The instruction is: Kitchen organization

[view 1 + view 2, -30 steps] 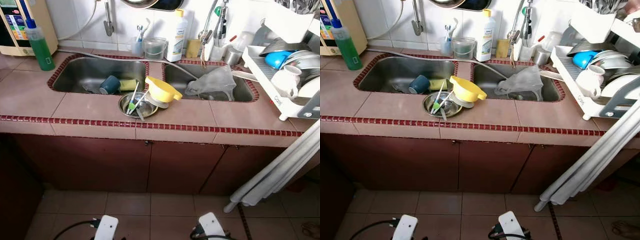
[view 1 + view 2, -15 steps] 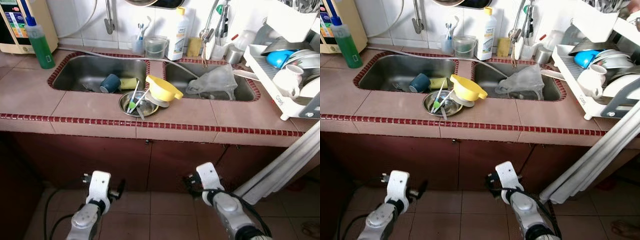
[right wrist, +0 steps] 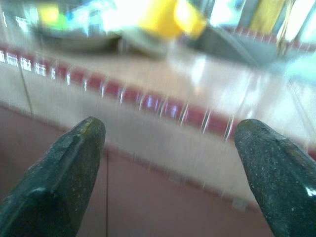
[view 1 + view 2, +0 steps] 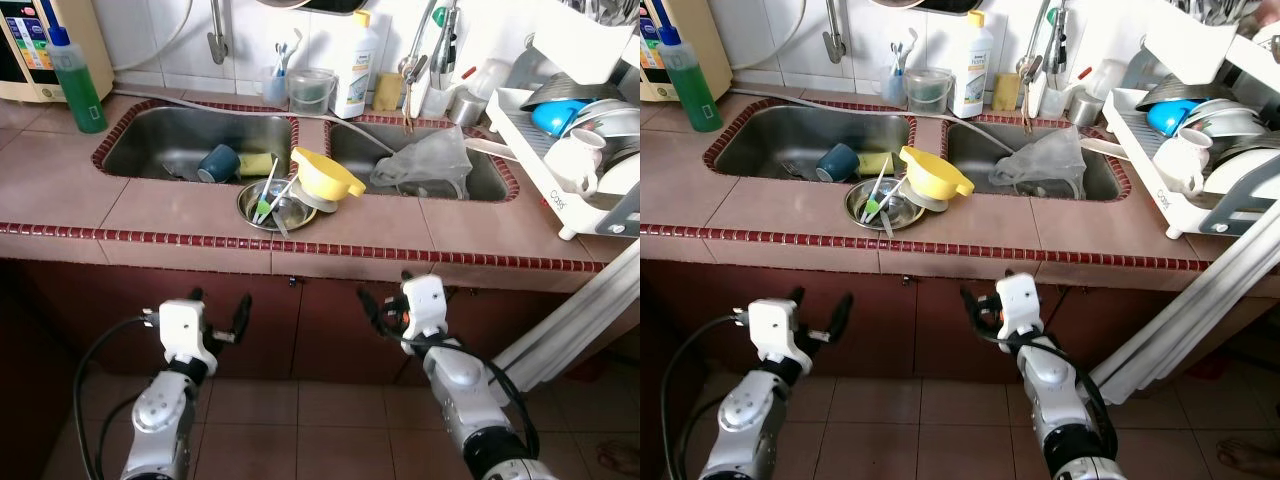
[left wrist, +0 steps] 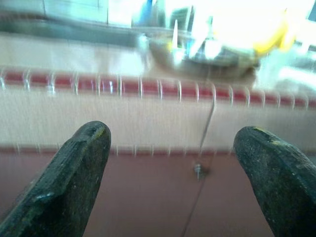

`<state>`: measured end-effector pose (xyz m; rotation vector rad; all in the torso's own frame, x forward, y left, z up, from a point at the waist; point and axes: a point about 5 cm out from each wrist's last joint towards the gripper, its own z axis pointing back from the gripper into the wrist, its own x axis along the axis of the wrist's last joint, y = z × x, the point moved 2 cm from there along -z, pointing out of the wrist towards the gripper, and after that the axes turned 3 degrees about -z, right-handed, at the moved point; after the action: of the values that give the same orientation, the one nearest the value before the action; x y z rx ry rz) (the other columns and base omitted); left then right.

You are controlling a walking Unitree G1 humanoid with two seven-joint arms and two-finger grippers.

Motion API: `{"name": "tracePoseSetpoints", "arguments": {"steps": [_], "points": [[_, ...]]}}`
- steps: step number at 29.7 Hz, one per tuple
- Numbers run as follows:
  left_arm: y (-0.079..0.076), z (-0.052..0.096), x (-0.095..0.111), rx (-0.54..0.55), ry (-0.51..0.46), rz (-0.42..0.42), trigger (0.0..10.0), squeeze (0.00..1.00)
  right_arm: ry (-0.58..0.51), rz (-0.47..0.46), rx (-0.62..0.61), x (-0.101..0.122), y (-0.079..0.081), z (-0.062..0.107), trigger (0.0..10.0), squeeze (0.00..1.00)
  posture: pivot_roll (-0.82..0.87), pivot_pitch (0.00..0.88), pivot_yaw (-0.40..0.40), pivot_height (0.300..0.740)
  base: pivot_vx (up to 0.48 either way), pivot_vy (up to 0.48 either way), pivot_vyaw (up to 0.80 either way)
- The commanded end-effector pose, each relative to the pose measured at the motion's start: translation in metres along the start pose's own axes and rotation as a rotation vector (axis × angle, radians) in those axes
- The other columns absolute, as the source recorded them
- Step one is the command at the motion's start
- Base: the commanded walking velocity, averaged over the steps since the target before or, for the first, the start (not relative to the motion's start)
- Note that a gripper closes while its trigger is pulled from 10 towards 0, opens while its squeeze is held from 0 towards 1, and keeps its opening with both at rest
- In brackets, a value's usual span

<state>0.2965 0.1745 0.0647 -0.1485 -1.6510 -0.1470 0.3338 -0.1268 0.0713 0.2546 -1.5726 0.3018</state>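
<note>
A yellow funnel-shaped bowl (image 4: 325,178) leans on a steel bowl (image 4: 275,206) holding several utensils, on the tiled counter between two sinks. A dark blue cup (image 4: 218,163) and a yellow sponge (image 4: 258,163) lie in the left sink. A crumpled clear plastic bag (image 4: 430,160) rests in the right sink. My left gripper (image 4: 218,312) is open in front of the cabinet doors, below the counter edge. My right gripper (image 4: 385,300) is open at about the same height, under the yellow bowl. Both wrist views, blurred, face the counter's red trim between wide-apart fingers (image 5: 79,168) (image 3: 64,168).
A white dish rack (image 4: 560,190) full of crockery stands at the counter's right end. A white curtain hangs in front of the cabinet at the right. A green bottle (image 4: 78,85), a white bottle (image 4: 353,70) and cups line the back wall. Brown tiled floor lies below.
Both arms have risen to just below the counter edge, in front of the cabinet. The things on the counter have not moved.
</note>
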Motion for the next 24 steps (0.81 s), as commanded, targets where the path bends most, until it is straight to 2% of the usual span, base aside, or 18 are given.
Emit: {"name": "tracePoseSetpoints", "arguments": {"steps": [1,2,3,6,7,8,9,11,21,24], "points": [[-0.006,-0.003,0.01,-0.024,-0.024,-0.004,10.0,0.89,-0.031,-0.004,-0.014,0.009,-0.005,0.0,10.0,1.0,0.04,0.0,-0.08,0.74,0.0,0.0,0.0],[-0.006,-0.004,0.016,-0.028,-0.038,-0.013,10.0,0.0,-0.048,0.008,-0.014,0.015,-0.005,0.0,10.0,1.0,0.04,0.0,-0.08,0.74,0.0,0.0,0.0],[-0.006,-0.007,0.026,-0.037,-0.061,-0.033,10.0,0.0,-0.073,0.027,-0.011,0.023,-0.004,-0.002,10.0,1.0,0.03,0.0,-0.078,0.74,0.0,0.0,0.0],[-0.005,-0.01,0.037,-0.034,-0.083,-0.064,10.0,0.0,-0.096,0.057,0.009,0.032,-0.003,-0.003,10.0,1.0,0.03,0.0,-0.076,0.74,0.0,0.0,0.0],[-0.003,-0.011,0.043,-0.025,-0.098,-0.07,10.0,0.0,-0.109,0.071,0.025,0.037,-0.001,-0.004,10.0,0.32,0.03,0.0,-0.076,0.74,0.0,0.0,0.0],[-0.002,-0.012,0.046,-0.019,-0.107,-0.074,10.0,0.0,-0.117,0.08,0.036,0.041,0.0,-0.004,10.0,0.32,0.03,0.0,-0.076,0.74,0.0,0.0,0.0],[-0.002,-0.012,0.054,-0.024,-0.128,-0.092,10.0,0.0,-0.144,0.097,0.051,0.05,0.002,-0.005,10.0,0.0,0.03,0.0,-0.076,0.74,0.0,0.0,0.0],[-0.002,-0.012,0.058,-0.021,-0.135,-0.125,10.0,0.0,-0.163,0.101,0.042,0.059,0.001,-0.005,10.0,0.0,0.03,0.0,-0.075,0.74,0.0,0.0,0.0],[-0.009,-0.012,0.068,-0.025,-0.152,-0.117,10.0,0.0,-0.189,0.114,0.028,0.074,0.001,-0.002,10.0,0.0,0.03,0.0,-0.071,0.74,0.0,0.0,0.0],[-0.011,-0.013,0.07,-0.03,-0.155,-0.109,10.0,0.0,-0.186,0.113,0.027,0.074,0.001,-0.002,10.0,0.0,0.03,0.0,-0.07,0.74,0.0,-0.461,0.0]]}}
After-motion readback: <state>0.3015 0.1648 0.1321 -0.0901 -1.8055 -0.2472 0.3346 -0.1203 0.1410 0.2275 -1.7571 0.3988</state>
